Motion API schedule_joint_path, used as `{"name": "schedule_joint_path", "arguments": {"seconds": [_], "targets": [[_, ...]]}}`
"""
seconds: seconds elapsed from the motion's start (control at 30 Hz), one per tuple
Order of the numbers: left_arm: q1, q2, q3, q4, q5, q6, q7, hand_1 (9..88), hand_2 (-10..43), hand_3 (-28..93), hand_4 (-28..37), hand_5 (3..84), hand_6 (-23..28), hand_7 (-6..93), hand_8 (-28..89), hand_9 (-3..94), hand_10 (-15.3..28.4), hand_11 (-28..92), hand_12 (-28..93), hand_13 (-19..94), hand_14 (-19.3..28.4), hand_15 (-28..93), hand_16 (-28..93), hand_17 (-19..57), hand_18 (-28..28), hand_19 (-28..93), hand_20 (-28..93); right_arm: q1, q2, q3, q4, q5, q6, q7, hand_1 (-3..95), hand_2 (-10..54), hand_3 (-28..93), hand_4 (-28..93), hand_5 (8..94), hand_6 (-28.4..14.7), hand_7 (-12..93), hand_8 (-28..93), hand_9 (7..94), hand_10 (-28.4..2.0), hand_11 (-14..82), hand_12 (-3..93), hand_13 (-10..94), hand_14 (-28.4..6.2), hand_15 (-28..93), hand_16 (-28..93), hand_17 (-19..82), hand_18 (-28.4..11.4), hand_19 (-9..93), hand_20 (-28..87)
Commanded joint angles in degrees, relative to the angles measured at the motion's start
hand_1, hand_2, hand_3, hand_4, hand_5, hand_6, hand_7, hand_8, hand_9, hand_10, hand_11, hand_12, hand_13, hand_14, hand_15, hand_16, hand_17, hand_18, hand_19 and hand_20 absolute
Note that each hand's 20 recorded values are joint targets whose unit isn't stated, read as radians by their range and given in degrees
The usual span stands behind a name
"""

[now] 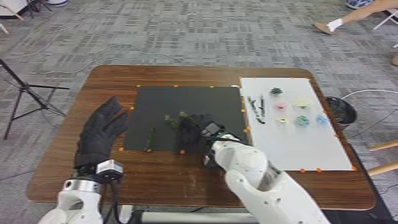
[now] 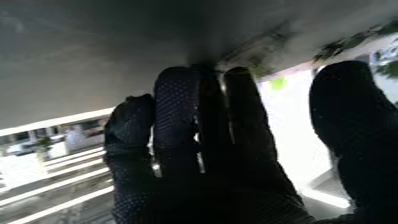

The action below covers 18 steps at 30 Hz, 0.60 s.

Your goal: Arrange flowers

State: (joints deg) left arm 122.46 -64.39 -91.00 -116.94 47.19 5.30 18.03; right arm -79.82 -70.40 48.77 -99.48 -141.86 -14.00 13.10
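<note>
One brown table (image 1: 204,187), one white sheet (image 1: 306,150), one black mat (image 1: 182,95).
Left hand (image 1: 99,132), fingers straight, left; right hand (image 1: 193,129), fingers straight, thumb apart, over the mat; one bin (image 1: 340,111), right, contents unclear; six flower pieces (image 1: 303,120) on the sheet; green stem (image 1: 150,139), mat's near left.

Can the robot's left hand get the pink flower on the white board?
Probably not: between the left hand and the pink flower lies the whole black mat, and the right hand is over it.
</note>
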Motion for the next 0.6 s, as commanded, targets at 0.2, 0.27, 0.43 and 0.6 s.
{"name": "schedule_joint_path", "arguments": {"seconds": [0.2, 0.27, 0.43, 0.6], "targets": [[1.2, -0.31, -0.43, -0.63, -0.13, 0.65, 0.31, 23.9, -3.7, 67, -28.1, 26.1, 1.5, 21.1, -11, 24.1, 11.0, 14, 17, 21, 14.1, 19, 5, -12.0, 21.0, 44, 6, -1.8, 4.9, -3.0, -3.8, -0.2, -2.9, 3.4, 20.3, -4.9, 87, -18, 45.9, -4.8, 18, -12, 47.8, -11.5, 19.8, 23.0, 42, -17.5, 81, 30, 20, -23.8, 83, 60], [0.8, -0.35, -0.20, -0.52, -0.08, 0.77, 0.18, 23.9, -3.6, 67, -28.1, 26.1, 1.5, 21.2, -11, 24.1, 11.0, 14, 17, 21, 14.1, 19, 5, -12.0, 21.0, 44, 6, -1.9, 4.6, -2.8, -3.7, 0.1, -3.1, 3.8, 20.2, -4.9, 87, -18, 46.0, -4.9, 18, -11, 47.8, -11.6, 19.7, 23.0, 42, -17.5, 81, 30, 20, -23.8, 83, 60], [0.7, -0.39, -0.23, -0.46, -0.10, 0.89, 0.12, 23.9, -3.6, 67, -28.1, 26.1, 1.6, 21.1, -11, 24.1, 11.0, 14, 17, 21, 14.1, 19, 5, -12.0, 21.0, 44, 6, -1.9, 4.4, -2.6, -3.9, 0.4, -1.4, 3.3, 20.1, -5.0, 86, -18, 45.8, -5.2, 17, -11, 47.5, -11.9, 19.7, 23.2, 42, -17.6, 81, 30, 20, -23.8, 84, 60], [0.6, -0.42, -0.15, -0.43, -0.05, 0.93, 0.10, 23.9, -3.6, 67, -28.1, 26.2, 1.7, 20.9, -11, 24.1, 11.0, 14, 17, 21, 14.1, 19, 5, -12.1, 21.1, 45, 6, -1.7, 4.0, -2.6, -4.6, 0.7, -0.4, 3.1, 19.9, -5.1, 86, -18, 45.5, -5.2, 18, -11, 46.7, -13.5, 20.4, 23.8, 43, -17.6, 81, 30, 21, -23.9, 84, 60]]}}
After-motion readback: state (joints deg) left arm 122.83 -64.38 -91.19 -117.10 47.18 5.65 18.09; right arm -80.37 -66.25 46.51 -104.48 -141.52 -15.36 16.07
